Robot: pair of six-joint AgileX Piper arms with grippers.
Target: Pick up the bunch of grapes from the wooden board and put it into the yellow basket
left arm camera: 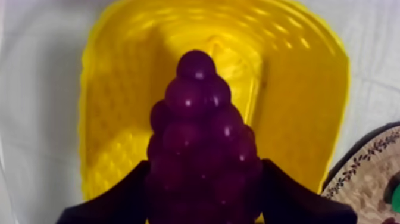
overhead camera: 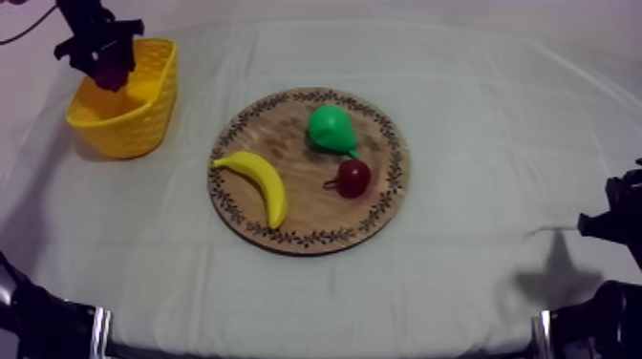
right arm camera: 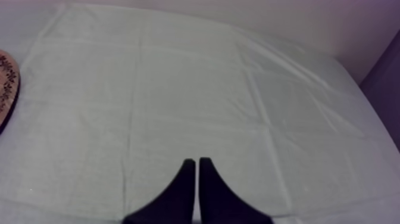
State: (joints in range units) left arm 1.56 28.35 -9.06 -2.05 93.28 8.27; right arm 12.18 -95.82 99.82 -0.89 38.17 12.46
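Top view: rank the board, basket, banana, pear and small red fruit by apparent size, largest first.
1. wooden board
2. yellow basket
3. banana and pear: too close to rank; the banana is longer, the pear fatter
4. small red fruit

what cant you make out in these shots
Basket floor, left wrist view: the grapes in the left gripper cover its middle.
Grapes, top view: dark against the dark gripper, outline unclear.
Board, right wrist view: cut by the edge to a sliver of rim.
Right gripper, top view: cut by the edge.
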